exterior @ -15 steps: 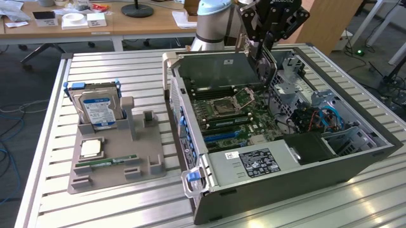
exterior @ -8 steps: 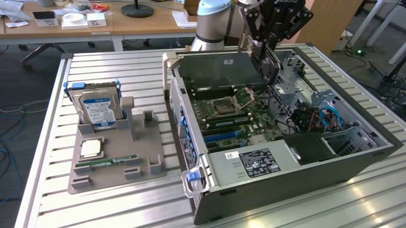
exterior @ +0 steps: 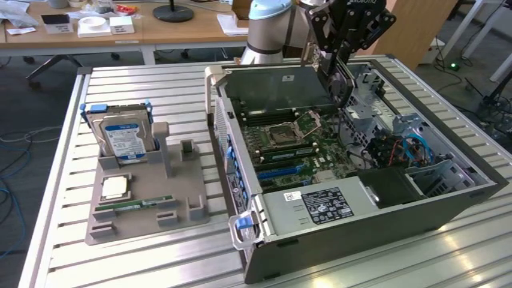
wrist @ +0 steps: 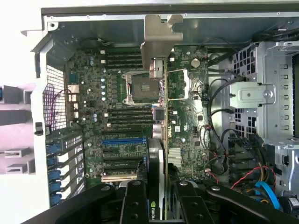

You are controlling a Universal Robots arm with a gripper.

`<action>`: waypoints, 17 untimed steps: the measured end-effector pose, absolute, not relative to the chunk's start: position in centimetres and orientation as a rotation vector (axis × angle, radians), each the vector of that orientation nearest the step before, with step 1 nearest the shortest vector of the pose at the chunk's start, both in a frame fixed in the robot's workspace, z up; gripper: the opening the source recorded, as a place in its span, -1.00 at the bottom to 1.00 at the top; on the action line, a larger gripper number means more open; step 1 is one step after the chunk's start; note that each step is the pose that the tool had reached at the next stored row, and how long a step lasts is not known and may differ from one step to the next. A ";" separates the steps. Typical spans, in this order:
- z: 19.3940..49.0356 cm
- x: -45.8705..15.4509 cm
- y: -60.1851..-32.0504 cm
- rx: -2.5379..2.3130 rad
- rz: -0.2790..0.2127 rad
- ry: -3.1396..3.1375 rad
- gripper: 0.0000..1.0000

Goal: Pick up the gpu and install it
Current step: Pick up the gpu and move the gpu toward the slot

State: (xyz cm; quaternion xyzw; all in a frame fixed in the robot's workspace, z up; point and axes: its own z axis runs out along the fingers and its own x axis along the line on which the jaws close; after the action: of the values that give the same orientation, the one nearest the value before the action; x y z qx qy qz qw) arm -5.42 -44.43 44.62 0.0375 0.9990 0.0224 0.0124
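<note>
The gpu [wrist: 163, 116] hangs edge-on over the open computer case [exterior: 352, 240]. In the wrist view its silvery-beige bracket [wrist: 159, 39] points away from the camera, and its dark body with a green logo runs back between my fingers. My gripper [wrist: 156, 191] is shut on the card. In the exterior view the gripper [exterior: 337, 75] stands above the far side of the case, over the motherboard [exterior: 292, 144], holding the gpu [exterior: 342, 90] upright, apart from the board. The blue expansion slot [wrist: 124, 140] lies beside the card's line.
At the exterior view's left, a grey holder tray [exterior: 188, 210] carries a silver hard drive [exterior: 124, 141], a processor chip [exterior: 114, 187] and a green memory stick [exterior: 132, 206]. Drive cages and cables [exterior: 400, 150] crowd the case's right part. A desk [exterior: 120, 33] stands behind.
</note>
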 end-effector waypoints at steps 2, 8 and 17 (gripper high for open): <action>44.6 -5.4 -44.4 0.117 0.070 3.114 -0.47; 44.6 -5.4 -44.4 0.117 0.070 3.114 -0.47; 44.5 -4.0 -44.4 0.115 0.070 3.114 -0.47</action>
State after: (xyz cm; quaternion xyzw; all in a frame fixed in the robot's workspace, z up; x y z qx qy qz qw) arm -3.98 -44.43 44.55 0.0370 0.9990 0.0224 0.0124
